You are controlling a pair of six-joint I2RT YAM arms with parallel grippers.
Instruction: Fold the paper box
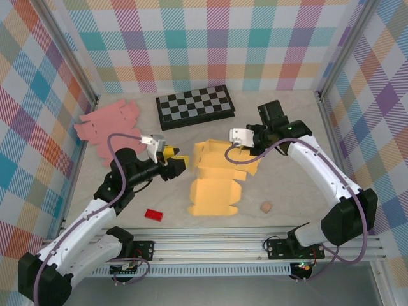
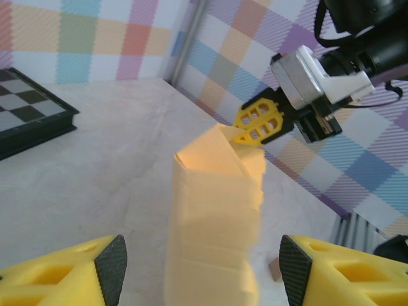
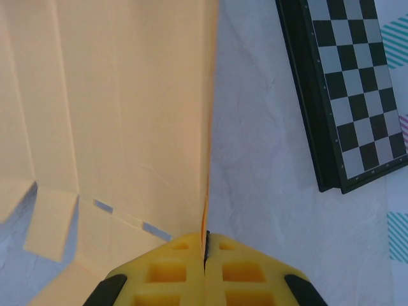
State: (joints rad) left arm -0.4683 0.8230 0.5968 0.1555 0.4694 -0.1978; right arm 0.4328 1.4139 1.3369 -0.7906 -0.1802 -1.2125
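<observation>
The orange paper box (image 1: 215, 185) lies partly flat in the middle of the table, with its far part lifted. My right gripper (image 1: 233, 150) is shut on the far edge of that lifted panel. In the right wrist view the paper box (image 3: 115, 115) runs edge-on into the closed right gripper (image 3: 205, 245). My left gripper (image 1: 176, 163) is open just left of the box. In the left wrist view the raised paper box (image 2: 217, 210) stands between the wide-apart pads (image 2: 112, 265) of the left gripper (image 2: 203, 268), touching neither. The right gripper (image 2: 260, 121) pinches its far top corner.
A folded chessboard (image 1: 194, 105) lies at the back, also seen as the chessboard (image 3: 344, 83) on the right of the right wrist view. A pink paper blank (image 1: 108, 124) sits at the back left. A small red block (image 1: 153, 215) and a tan piece (image 1: 266, 207) lie near the front.
</observation>
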